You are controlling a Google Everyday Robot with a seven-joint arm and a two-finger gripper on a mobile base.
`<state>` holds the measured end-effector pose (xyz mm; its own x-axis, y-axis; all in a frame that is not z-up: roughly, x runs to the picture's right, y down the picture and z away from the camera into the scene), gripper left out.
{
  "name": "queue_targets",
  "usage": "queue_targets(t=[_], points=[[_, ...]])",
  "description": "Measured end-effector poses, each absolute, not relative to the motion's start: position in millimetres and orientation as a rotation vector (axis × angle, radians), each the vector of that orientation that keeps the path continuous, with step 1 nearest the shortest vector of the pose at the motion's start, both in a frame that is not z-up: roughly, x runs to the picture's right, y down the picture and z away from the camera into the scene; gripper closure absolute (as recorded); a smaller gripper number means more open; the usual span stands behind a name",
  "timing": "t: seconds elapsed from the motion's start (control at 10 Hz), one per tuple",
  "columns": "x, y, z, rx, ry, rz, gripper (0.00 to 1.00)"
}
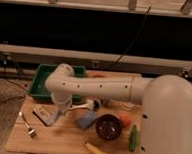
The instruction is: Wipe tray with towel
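While the arm crosses the green tray (pixel 38 85) at the table's (pixel 59 139) back-left, gripper (pixel 62 109) low just in front of it, grip state can't tell, towel not identifiable, 1 dark bowl (pixel 107 126) right.

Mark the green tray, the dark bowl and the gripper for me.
green tray (pixel 37 84), camera view, bare floor left of the arm.
dark bowl (pixel 107 126), camera view, middle of its inside.
gripper (pixel 58 113), camera view, tip of the arm, low over the table in front of the tray.
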<state>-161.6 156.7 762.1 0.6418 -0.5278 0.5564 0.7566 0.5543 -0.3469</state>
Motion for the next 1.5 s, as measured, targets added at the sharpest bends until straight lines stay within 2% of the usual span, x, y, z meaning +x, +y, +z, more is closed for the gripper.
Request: queue_targets(t=[0.2,0.4,1.0,1.2,1.5], points=[[-164.4,98.7,766.2,-0.585,-0.431,-0.751,1.00],[-164.8,75.2,766.3,-0.575,-0.439,-0.738,1.00],[-165.4,72.0,766.8,-0.568,-0.445,-0.736,1.00],[-164.4,55.7,773.7,-0.544,-0.459,-0.732,1.00],[-172.0,15.6,803.0,-0.515,-0.482,-0.735,1.00]])
